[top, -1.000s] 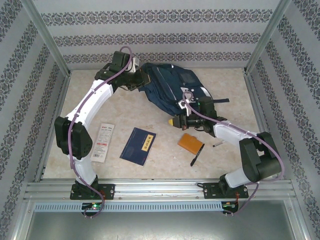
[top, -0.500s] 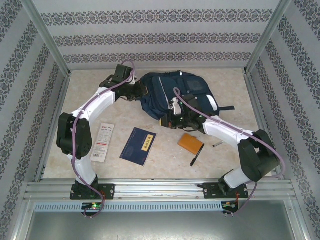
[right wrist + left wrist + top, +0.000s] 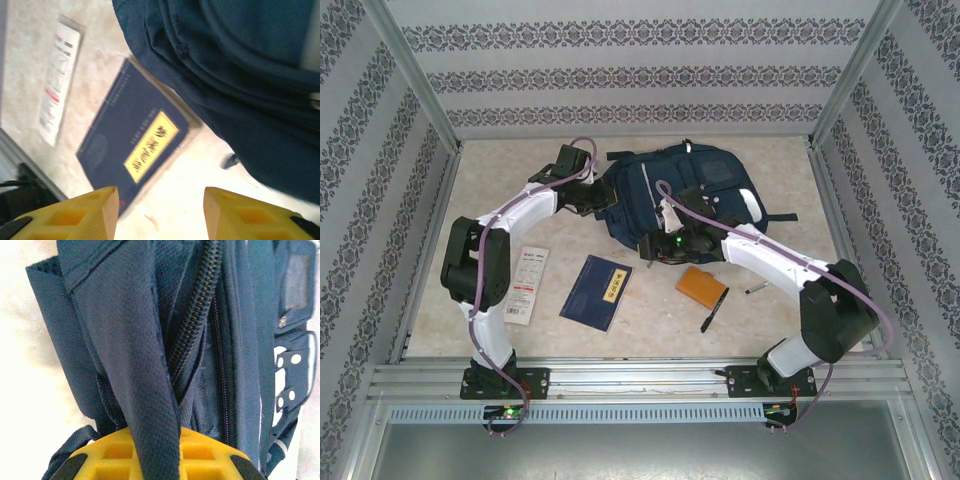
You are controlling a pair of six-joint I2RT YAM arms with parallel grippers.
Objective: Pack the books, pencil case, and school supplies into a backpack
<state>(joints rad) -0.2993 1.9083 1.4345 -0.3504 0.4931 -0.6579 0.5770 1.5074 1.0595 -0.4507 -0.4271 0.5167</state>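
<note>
Where the left fingers (image 3: 604,196) meet the backpack (image 3: 690,190) at its left edge, they are closed tight on it. In the left wrist view the yellow fingers (image 3: 115,452) pinch a folded band (image 3: 150,390) of navy mesh fabric that runs up out of the grip. A heavy black zipper (image 3: 197,305) runs alongside it, and more of the backpack (image 3: 240,340) lies to the right.

The right fingers (image 3: 656,247) hover at the backpack's near edge. In the right wrist view the two yellow fingers (image 3: 95,210) stand well apart, with nothing between them and nothing touching either one.

The backpack lies flat at the far middle of the tabletop (image 3: 650,330). It is navy blue, with a white front patch (image 3: 748,205) toward the right and a dark strap trailing off that side.

The booklet (image 3: 597,291) lies closed on the tabletop near the backpack's front edge. It is dark navy, with a pale-yellow label (image 3: 151,146) printed in dark characters; the right wrist view shows this booklet (image 3: 130,145) just beside the backpack (image 3: 240,60). The white packet (image 3: 526,284) with red print lies to the left of the booklet, apart from it, and shows again in the wrist view (image 3: 59,82). The black pen (image 3: 714,310) lies on the right, just beside an orange rectangle (image 3: 701,286).
</note>
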